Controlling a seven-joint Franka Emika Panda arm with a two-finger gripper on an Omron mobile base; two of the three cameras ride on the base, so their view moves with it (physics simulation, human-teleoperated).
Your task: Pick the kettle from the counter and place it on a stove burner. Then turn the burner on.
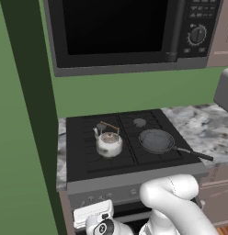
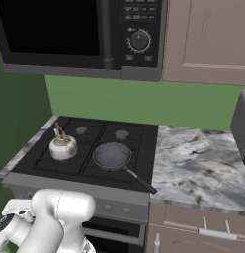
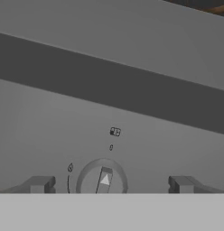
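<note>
Claw wide open, straddling stove knob

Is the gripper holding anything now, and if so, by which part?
Nothing is held. The gripper has open jaws on either side of a stove knob, not touching it.

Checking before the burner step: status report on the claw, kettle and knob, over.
Claw open, straddling stove knob. Kettle on front-left burner. Frying pan alongside, apart.
</note>
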